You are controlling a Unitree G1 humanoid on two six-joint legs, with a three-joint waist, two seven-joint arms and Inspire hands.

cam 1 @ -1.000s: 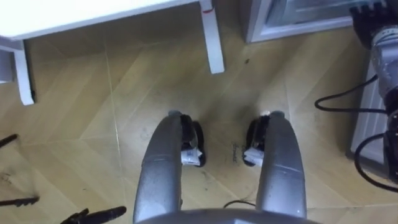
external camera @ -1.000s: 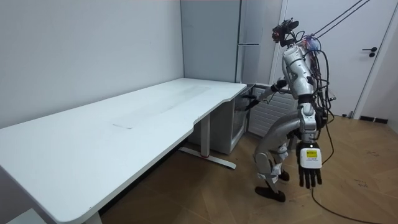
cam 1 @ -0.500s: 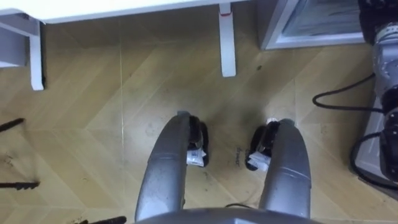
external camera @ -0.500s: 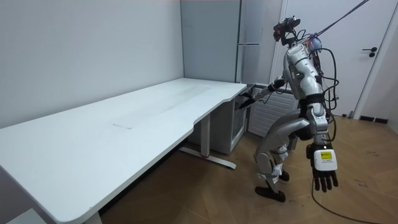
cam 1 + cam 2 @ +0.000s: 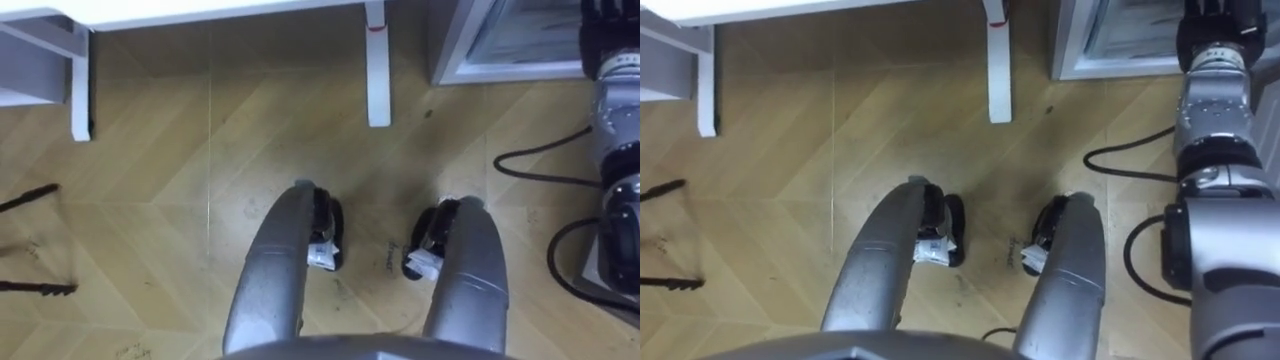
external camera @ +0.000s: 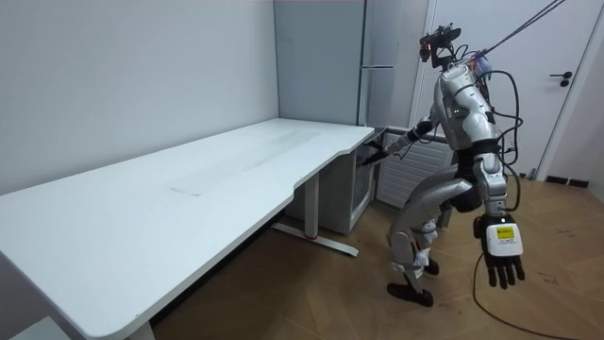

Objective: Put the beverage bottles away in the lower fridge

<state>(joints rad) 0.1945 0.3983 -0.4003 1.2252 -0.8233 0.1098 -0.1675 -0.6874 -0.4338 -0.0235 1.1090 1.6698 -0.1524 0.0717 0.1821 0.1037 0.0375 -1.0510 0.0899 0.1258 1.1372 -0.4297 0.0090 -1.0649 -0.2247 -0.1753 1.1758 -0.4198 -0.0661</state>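
I stand at the end of a white desk, facing the low glass-fronted fridge (image 6: pixel 361 194), whose white frame shows at the top right of the eye views (image 5: pixel 520 40). My right arm (image 5: pixel 1215 110) reaches forward, and the right hand (image 6: pixel 377 154) is at the fridge's front by the desk corner; its fingers are too small and dark to read. The left hand (image 6: pixel 503 263) hangs low at my side on the room view's right, fingers straight and holding nothing.
The white desk (image 6: pixel 189 189) fills the room view's left, and its leg (image 5: pixel 377 60) stands just ahead of my feet. A tall grey fridge (image 6: pixel 377 57) rises behind the low one. A white door (image 6: pixel 576 85) is at the far right. Wooden floor lies around me.
My left hand has swung out toward the room view's right. The eye view has shifted, so the camera moved. The right hand stays at the fridge.
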